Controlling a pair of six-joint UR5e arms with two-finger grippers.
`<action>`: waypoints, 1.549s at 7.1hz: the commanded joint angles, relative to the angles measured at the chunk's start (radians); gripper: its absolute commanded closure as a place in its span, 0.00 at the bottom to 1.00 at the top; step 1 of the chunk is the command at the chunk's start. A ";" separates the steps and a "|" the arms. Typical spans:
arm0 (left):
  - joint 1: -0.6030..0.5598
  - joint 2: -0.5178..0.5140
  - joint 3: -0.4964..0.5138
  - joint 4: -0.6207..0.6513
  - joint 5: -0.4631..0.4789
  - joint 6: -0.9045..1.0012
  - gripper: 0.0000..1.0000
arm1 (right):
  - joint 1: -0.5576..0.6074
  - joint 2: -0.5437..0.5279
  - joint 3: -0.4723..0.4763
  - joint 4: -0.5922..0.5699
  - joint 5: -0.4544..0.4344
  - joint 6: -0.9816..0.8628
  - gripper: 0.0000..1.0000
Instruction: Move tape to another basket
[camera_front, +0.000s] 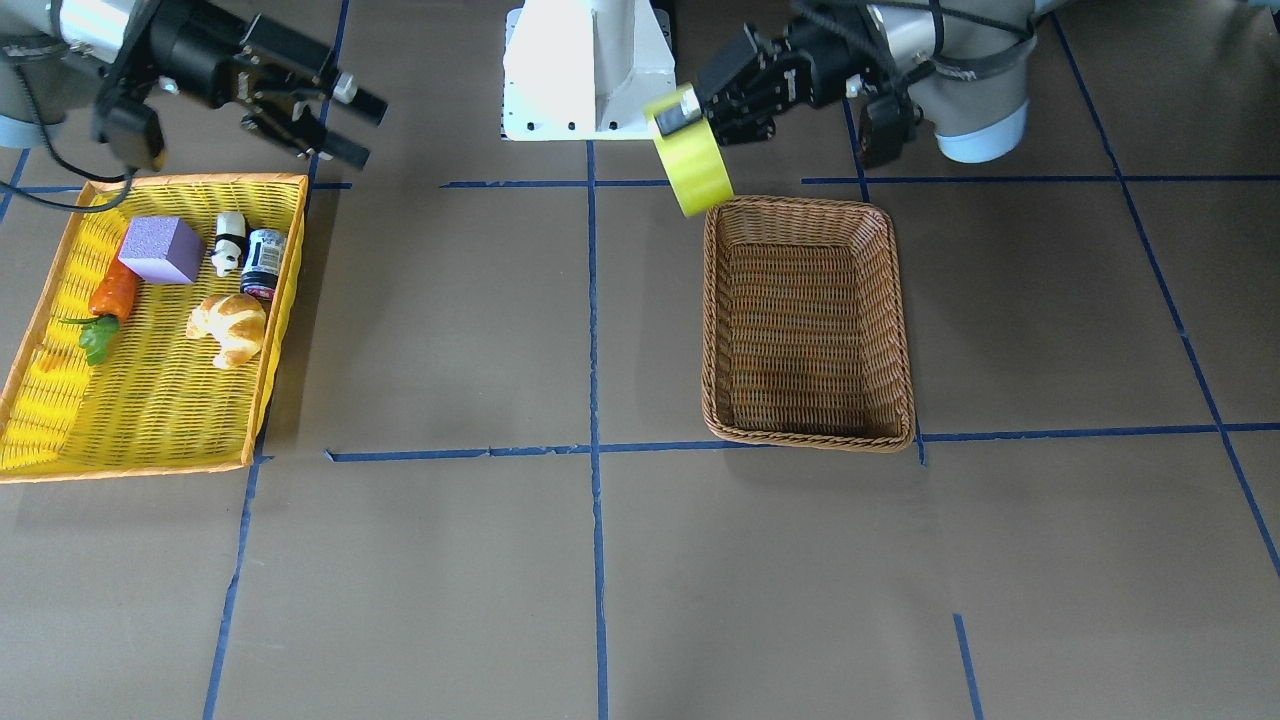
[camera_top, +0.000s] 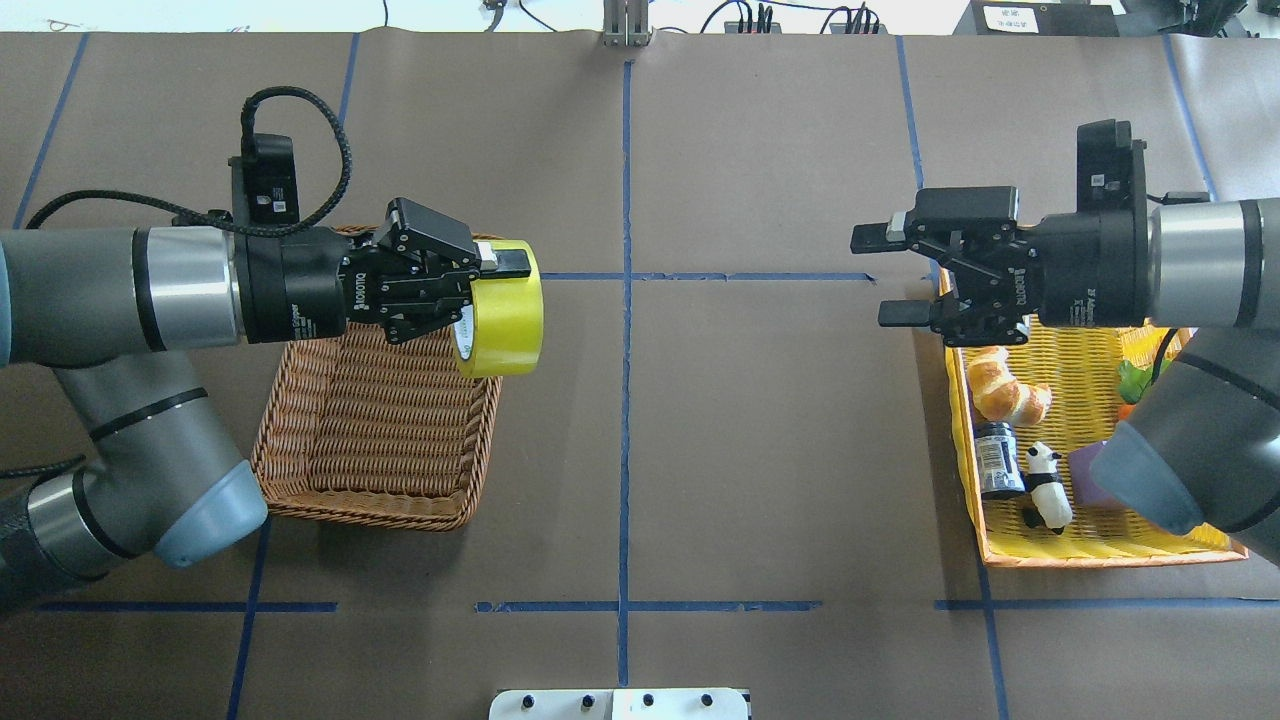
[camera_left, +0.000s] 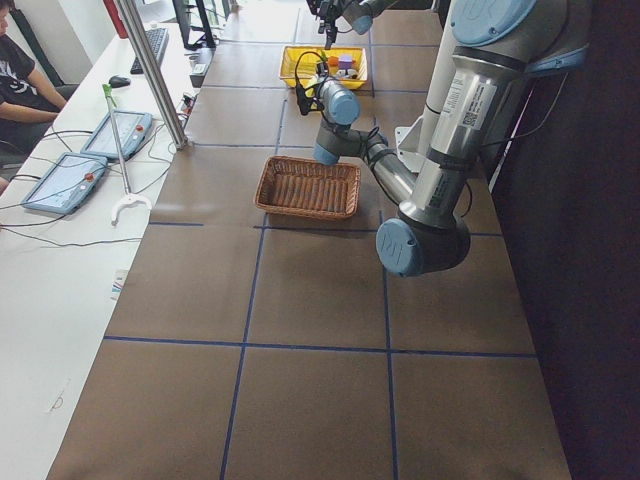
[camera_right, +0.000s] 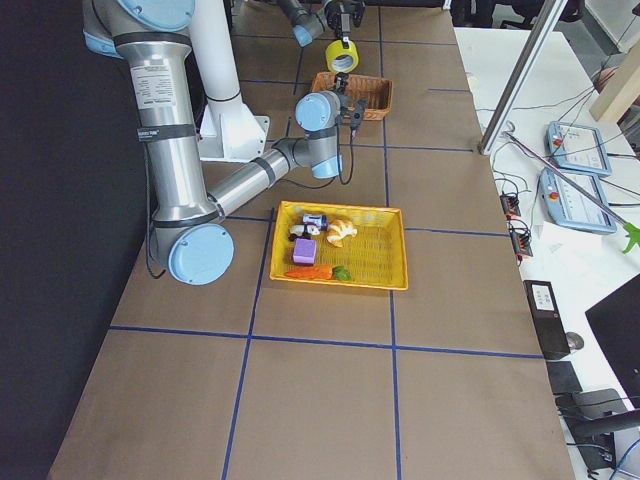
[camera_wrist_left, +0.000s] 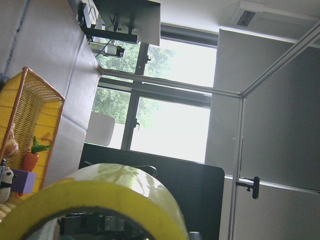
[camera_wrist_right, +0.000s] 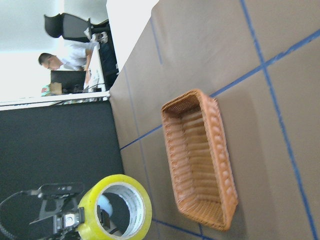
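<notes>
The yellow tape roll (camera_front: 692, 160) hangs in the air, gripped by my left gripper (camera_front: 680, 115), which is shut on its wall. In the overhead view the tape (camera_top: 505, 310) and left gripper (camera_top: 485, 290) are over the far right corner of the brown wicker basket (camera_top: 370, 510). This basket (camera_front: 900, 330) holds nothing. The tape fills the bottom of the left wrist view (camera_wrist_left: 100, 195) and shows in the right wrist view (camera_wrist_right: 117, 205), as does the basket (camera_wrist_right: 220, 160). My right gripper (camera_top: 880, 277) is open and empty, in the air by the yellow basket's far corner.
The yellow flat basket (camera_front: 150, 400) holds a croissant (camera_front: 230, 325), a purple block (camera_front: 160, 250), a panda figure (camera_front: 228, 243), a dark can (camera_front: 263, 262) and a carrot (camera_front: 108, 300). The white robot base (camera_front: 585, 70) stands between the arms. Blue tape lines cross the brown table.
</notes>
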 joint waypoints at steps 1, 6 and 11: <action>-0.061 0.012 -0.021 0.357 -0.092 0.100 1.00 | 0.062 -0.029 -0.010 -0.131 0.032 -0.065 0.00; 0.134 -0.007 -0.018 0.968 0.162 0.319 1.00 | 0.079 -0.051 -0.051 -0.153 0.028 -0.123 0.00; 0.133 -0.031 0.053 0.991 0.250 0.374 0.97 | 0.075 -0.050 -0.070 -0.148 0.020 -0.123 0.00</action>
